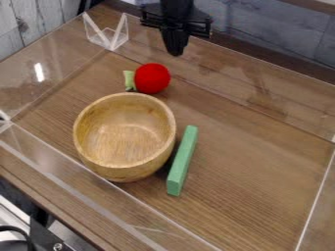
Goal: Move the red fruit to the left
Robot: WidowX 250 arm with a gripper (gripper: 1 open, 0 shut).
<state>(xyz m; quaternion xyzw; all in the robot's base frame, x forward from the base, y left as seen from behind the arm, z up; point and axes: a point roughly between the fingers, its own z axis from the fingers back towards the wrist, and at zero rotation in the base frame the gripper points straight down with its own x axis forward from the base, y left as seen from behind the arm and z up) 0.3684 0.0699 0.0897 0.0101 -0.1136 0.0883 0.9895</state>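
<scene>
The red fruit [153, 77] is a small matte red ball with a green leafy top pointing left. It lies on the wooden table just behind the far rim of the wooden bowl [123, 136]. My black gripper [174, 50] hangs above and slightly right of the fruit, pointing down. Its fingers are shut together with nothing between them. A small gap separates the fingertips from the fruit.
A flat green bar [182, 159] lies to the right of the bowl. Clear acrylic walls [53, 59] fence the table on all sides. A clear folded stand [105, 31] sits at the back left corner.
</scene>
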